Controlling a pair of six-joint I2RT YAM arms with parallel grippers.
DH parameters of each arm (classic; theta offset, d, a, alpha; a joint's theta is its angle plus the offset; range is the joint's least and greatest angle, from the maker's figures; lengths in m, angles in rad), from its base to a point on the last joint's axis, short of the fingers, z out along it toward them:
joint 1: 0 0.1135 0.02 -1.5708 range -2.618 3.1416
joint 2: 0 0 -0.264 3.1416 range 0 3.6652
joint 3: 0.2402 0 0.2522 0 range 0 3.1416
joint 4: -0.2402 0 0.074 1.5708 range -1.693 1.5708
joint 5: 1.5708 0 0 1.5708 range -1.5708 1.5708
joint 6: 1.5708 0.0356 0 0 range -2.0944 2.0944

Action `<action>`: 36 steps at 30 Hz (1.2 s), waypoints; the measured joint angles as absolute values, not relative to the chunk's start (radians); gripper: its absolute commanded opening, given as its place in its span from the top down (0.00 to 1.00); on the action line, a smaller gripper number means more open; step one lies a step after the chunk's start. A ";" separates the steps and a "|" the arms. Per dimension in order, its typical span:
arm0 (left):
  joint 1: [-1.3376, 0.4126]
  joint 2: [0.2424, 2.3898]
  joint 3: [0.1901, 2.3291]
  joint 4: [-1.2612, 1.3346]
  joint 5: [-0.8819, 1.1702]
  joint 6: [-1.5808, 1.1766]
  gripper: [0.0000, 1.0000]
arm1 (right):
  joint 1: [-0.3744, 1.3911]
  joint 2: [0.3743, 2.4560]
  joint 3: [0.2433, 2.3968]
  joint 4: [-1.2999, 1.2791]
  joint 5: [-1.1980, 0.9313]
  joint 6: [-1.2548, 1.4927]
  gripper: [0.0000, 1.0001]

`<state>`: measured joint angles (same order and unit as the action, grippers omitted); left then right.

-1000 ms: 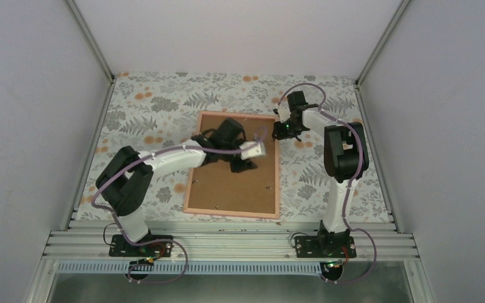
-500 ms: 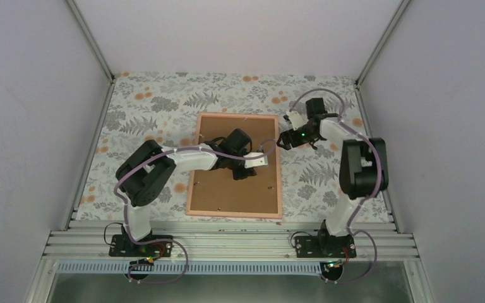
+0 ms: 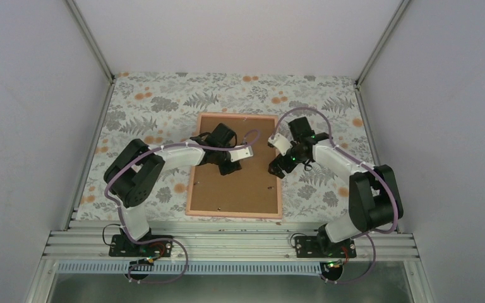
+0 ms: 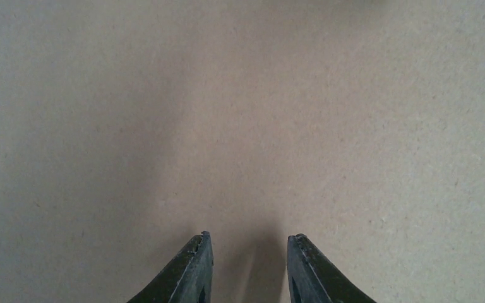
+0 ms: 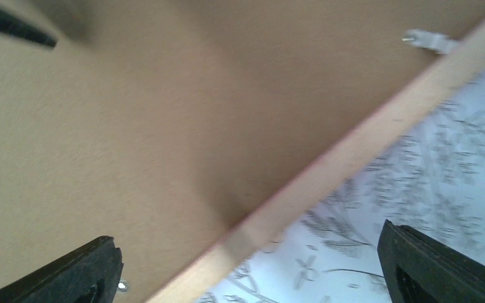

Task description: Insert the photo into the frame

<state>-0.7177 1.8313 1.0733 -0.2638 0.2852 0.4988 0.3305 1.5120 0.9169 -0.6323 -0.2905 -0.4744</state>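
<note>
I see frame lying back-up mid-table, its short rail close to table's near edge, on floral cloth. Rim thin, pink, rectangular. Matte brown fibreboard backing fills it, with fine speckled grain. Right gripper spread wide, empty, one finger over backing, other over cloth, frame's right rail between. Left gripper over backing, jaws narrowly parted, holding nothing. Small metal tab beside rail.
</note>
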 measured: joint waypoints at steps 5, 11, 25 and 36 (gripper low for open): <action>-0.715 1.826 1.045 -0.263 0.274 0.488 0.69 | 0.366 1.554 0.905 -0.631 -0.223 -0.451 0.00; -0.714 1.816 1.027 -0.255 0.263 0.482 0.69 | 0.420 1.567 0.873 -0.627 -0.155 -0.427 0.00; -0.694 1.814 1.015 -0.241 0.255 0.482 0.69 | 0.477 1.566 0.840 -0.613 -0.108 -0.431 0.02; -0.680 1.814 1.009 -0.221 0.254 0.482 0.69 | 0.479 1.526 0.799 -0.608 -0.105 -0.461 0.08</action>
